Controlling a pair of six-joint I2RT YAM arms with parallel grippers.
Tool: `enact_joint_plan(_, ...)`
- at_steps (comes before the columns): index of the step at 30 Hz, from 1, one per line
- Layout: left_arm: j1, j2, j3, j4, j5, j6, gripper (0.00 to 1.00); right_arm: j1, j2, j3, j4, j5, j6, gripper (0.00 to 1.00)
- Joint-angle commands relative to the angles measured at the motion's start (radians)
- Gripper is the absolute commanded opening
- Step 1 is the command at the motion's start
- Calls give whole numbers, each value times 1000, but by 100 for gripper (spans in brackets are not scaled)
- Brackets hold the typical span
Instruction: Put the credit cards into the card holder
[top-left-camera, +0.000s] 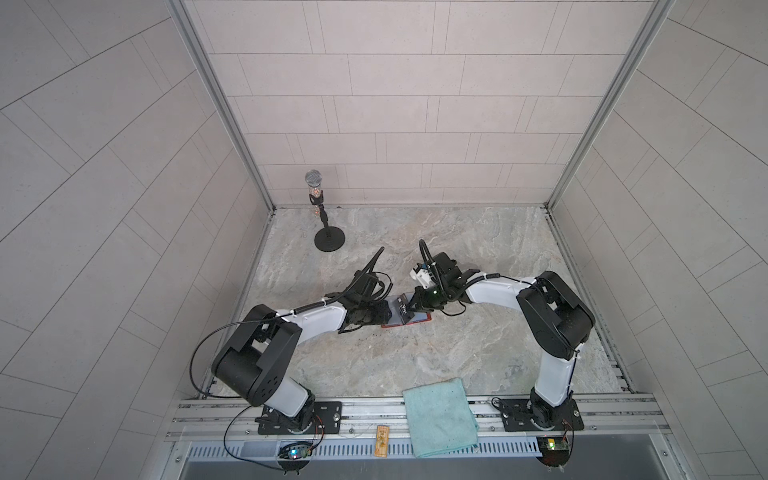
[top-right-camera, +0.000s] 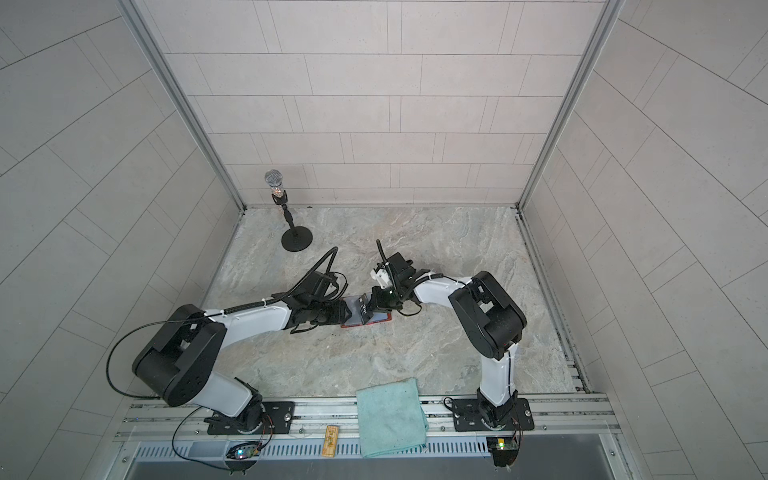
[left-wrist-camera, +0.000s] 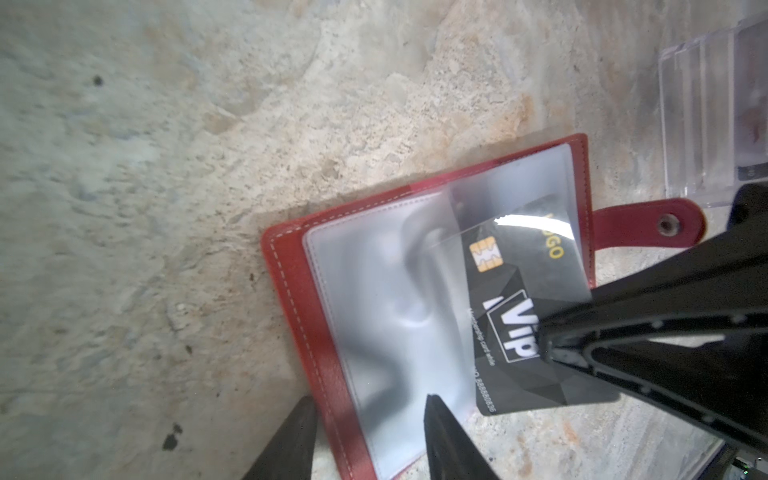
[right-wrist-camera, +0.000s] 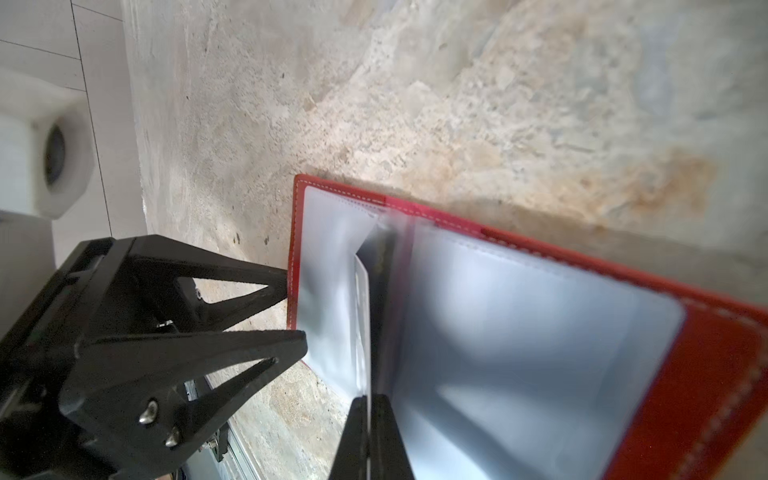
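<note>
I see the red wallet (left-wrist-camera: 303, 299) lying open on the table (left-wrist-camera: 166, 166), midway between my two arms. My right fingers (right-wrist-camera: 390, 440) are pinched tight on the black card (left-wrist-camera: 515, 374), whose far end sits under a clear sleeve (left-wrist-camera: 498, 195) while the rest sticks out. My left fingers (left-wrist-camera: 286, 444) stand partly apart, tips at the wallet's near edge; whether they press it, I cannot tell
</note>
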Motion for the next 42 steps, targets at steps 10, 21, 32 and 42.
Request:
enact_joint_plan(10, 1, 20, -30, -51, -42, 3, 47, -2, 6, -40, 4, 39, 3, 0)
enact_joint_plan(21, 2, 22, -33, -58, -61, -8, 41, -1, -18, -75, 63, 59, 49, 0)
enact_joint_plan(32, 2, 19, -37, -58, -69, -15, 40, -7, -55, -126, 134, 86, 107, 0)
enact_joint_plan(42, 2, 26, -38, -50, -61, -15, 40, -11, -37, -146, 212, 66, 150, 0)
